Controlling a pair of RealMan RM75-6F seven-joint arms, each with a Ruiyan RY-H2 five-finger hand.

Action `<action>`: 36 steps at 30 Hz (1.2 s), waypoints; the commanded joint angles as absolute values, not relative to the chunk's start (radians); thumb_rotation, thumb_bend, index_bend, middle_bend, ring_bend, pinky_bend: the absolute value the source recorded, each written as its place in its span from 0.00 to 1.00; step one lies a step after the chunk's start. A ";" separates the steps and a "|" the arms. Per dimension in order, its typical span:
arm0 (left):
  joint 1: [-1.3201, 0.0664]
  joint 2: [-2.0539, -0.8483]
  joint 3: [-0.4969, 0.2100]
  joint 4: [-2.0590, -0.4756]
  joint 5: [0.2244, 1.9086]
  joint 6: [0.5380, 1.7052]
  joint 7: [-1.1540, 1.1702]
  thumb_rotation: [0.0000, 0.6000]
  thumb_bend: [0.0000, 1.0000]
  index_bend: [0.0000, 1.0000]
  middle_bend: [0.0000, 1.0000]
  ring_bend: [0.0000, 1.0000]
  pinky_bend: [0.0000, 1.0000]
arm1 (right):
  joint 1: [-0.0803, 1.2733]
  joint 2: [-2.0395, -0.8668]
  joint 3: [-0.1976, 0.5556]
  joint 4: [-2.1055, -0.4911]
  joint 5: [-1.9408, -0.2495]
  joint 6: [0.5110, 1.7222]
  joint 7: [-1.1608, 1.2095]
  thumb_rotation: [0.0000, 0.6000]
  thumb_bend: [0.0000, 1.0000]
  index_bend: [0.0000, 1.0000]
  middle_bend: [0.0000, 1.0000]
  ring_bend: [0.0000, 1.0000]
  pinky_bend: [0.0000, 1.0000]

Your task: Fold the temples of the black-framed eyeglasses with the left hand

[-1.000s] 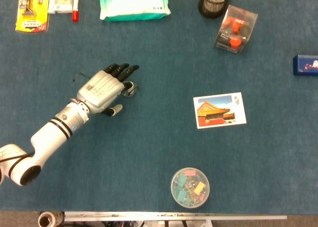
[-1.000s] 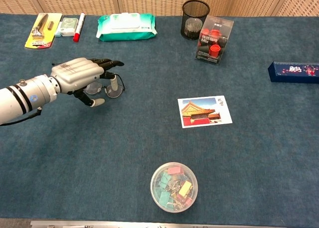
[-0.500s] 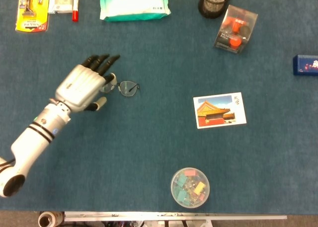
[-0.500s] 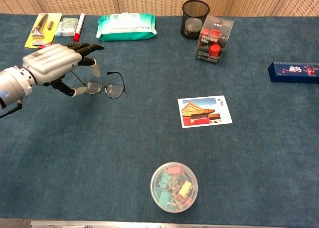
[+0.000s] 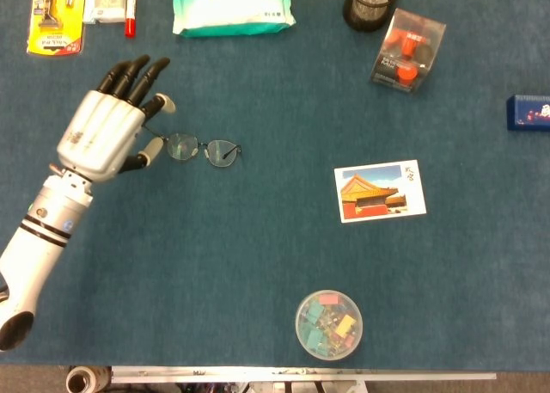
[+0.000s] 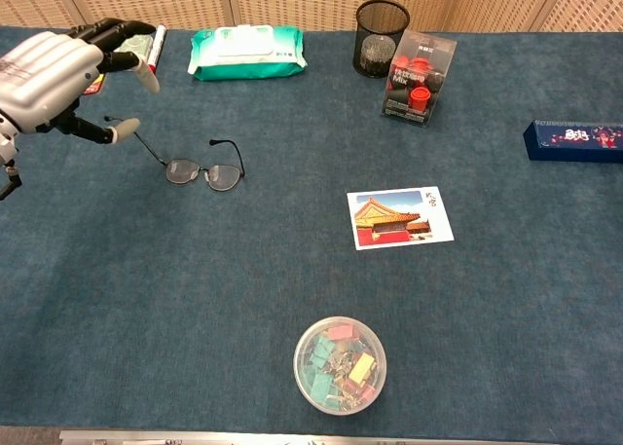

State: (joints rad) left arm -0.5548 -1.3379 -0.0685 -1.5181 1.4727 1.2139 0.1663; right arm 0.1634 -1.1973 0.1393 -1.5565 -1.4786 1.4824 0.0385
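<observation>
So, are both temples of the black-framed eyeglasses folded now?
No. On the eyeglasses, one temple sticks out toward the left hand; the other also stands out from the lenses.

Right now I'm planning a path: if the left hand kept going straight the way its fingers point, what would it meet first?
Probably the wet wipes pack; the left hand is raised above the table, so it may pass over.

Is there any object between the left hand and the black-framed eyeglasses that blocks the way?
No, nothing visible does. The left hand is open and raised just left of the eyeglasses, and only bare blue table cloth lies between them. The marker and wet wipes pack lie farther back.
</observation>
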 commanded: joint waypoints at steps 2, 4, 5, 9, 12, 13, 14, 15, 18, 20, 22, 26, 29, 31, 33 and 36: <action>-0.544 -1.347 -0.093 -1.505 1.478 1.252 0.170 1.00 0.32 0.33 0.07 0.04 0.11 | 0.165 -1.198 0.140 -1.556 -1.478 1.482 0.040 1.00 0.60 0.58 0.52 0.42 0.66; -0.544 -1.353 -0.113 -1.490 1.456 1.257 0.177 1.00 0.32 0.31 0.07 0.04 0.11 | 0.166 -1.198 0.141 -1.557 -1.480 1.481 0.040 1.00 0.60 0.58 0.52 0.42 0.66; -0.545 -1.356 -0.121 -1.481 1.445 1.256 0.176 1.00 0.32 0.30 0.07 0.04 0.11 | 0.167 -1.199 0.141 -1.558 -1.481 1.482 0.041 1.00 0.60 0.58 0.52 0.42 0.66; -0.545 -1.376 -0.148 -1.424 1.401 1.248 0.153 1.00 0.32 0.25 0.07 0.04 0.11 | 0.172 -1.201 0.149 -1.561 -1.487 1.491 0.043 1.00 0.60 0.58 0.52 0.42 0.66; -0.546 -1.392 -0.154 -1.378 1.385 1.237 0.137 1.00 0.32 0.22 0.07 0.04 0.11 | 0.175 -1.205 0.159 -1.564 -1.483 1.498 0.046 1.00 0.60 0.58 0.52 0.42 0.66; -0.547 -1.396 -0.153 -1.367 1.385 1.234 0.135 1.00 0.32 0.21 0.07 0.04 0.11 | 0.176 -1.206 0.161 -1.564 -1.482 1.498 0.047 1.00 0.60 0.58 0.52 0.42 0.66; -0.548 -1.401 -0.152 -1.356 1.385 1.231 0.134 1.00 0.32 0.19 0.07 0.04 0.11 | 0.177 -1.207 0.163 -1.565 -1.481 1.498 0.048 1.00 0.60 0.58 0.52 0.42 0.66; -0.549 -1.405 -0.151 -1.346 1.386 1.230 0.134 1.00 0.32 0.18 0.07 0.04 0.11 | 0.178 -1.208 0.164 -1.565 -1.480 1.498 0.048 1.00 0.60 0.58 0.52 0.42 0.66; -0.550 -1.416 -0.148 -1.317 1.386 1.223 0.130 1.00 0.31 0.12 0.06 0.03 0.11 | 0.181 -1.210 0.165 -1.566 -1.479 1.497 0.046 1.00 0.60 0.58 0.52 0.42 0.66; -0.549 -1.422 -0.147 -1.300 1.381 1.216 0.127 1.00 0.28 0.09 0.05 0.03 0.11 | 0.182 -1.210 0.165 -1.567 -1.477 1.494 0.045 1.00 0.60 0.58 0.52 0.42 0.66; -0.548 -1.424 -0.145 -1.287 1.378 1.209 0.120 1.00 0.26 0.07 0.04 0.02 0.11 | 0.183 -1.209 0.166 -1.568 -1.475 1.492 0.044 1.00 0.60 0.58 0.52 0.42 0.66; -0.544 -1.423 -0.140 -1.275 1.373 1.196 0.106 1.00 0.23 0.06 0.04 0.02 0.11 | 0.185 -1.211 0.169 -1.570 -1.470 1.490 0.044 1.00 0.60 0.58 0.52 0.42 0.66; -0.544 -1.424 -0.140 -1.274 1.377 1.196 0.096 1.00 0.23 0.06 0.04 0.02 0.11 | 0.188 -1.213 0.170 -1.568 -1.467 1.487 0.044 1.00 0.60 0.58 0.52 0.42 0.66; -0.544 -1.426 -0.140 -1.273 1.381 1.198 0.094 1.00 0.22 0.06 0.04 0.02 0.11 | 0.189 -1.214 0.170 -1.568 -1.467 1.485 0.044 1.00 0.60 0.58 0.52 0.42 0.66; -0.545 -1.432 -0.140 -1.270 1.382 1.198 0.093 1.00 0.23 0.06 0.04 0.02 0.11 | 0.190 -1.214 0.168 -1.568 -1.468 1.484 0.043 1.00 0.60 0.58 0.52 0.42 0.66; -0.548 -1.442 -0.142 -1.261 1.382 1.194 0.091 1.00 0.23 0.06 0.04 0.02 0.11 | 0.189 -1.214 0.167 -1.569 -1.466 1.483 0.042 1.00 0.60 0.58 0.52 0.42 0.66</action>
State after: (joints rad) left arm -0.5475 -1.4405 -0.1411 -1.2626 1.3819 1.1945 0.0916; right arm 0.1892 -1.2137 0.1672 -1.5687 -1.4654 1.4828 0.0423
